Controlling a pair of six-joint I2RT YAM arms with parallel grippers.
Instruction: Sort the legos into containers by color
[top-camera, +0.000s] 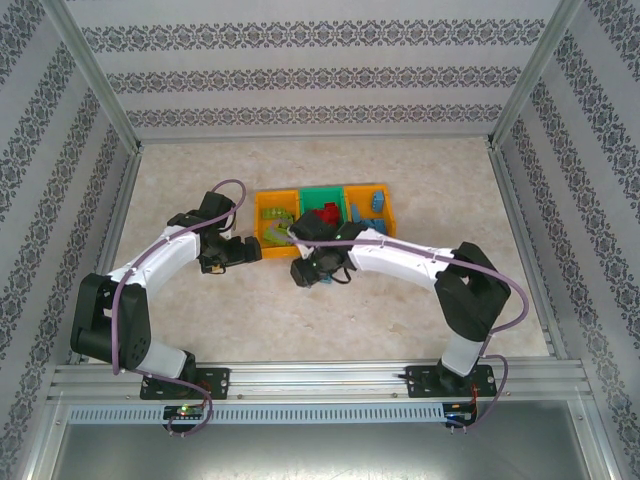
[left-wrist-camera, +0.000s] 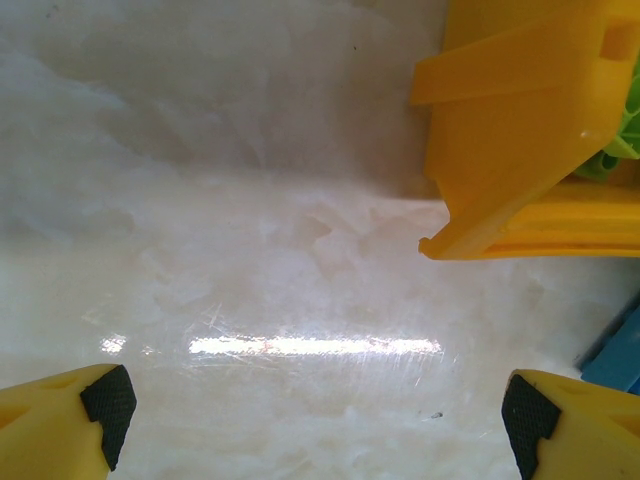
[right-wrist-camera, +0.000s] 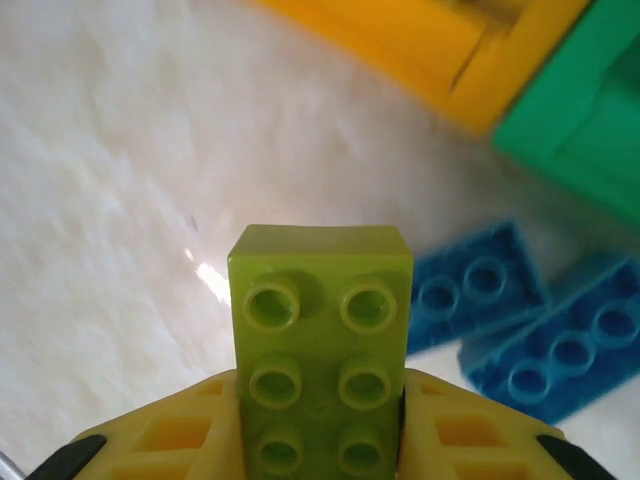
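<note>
Right wrist: right claw (right-wrist-camera: 320, 425) pinches lime-green, six-studded lego (right-wrist-camera: 322, 340).

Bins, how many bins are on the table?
3, side by side in a row: an orange bin on the left, a green bin in the middle and a second orange bin on the right. None seems hidden.
</note>
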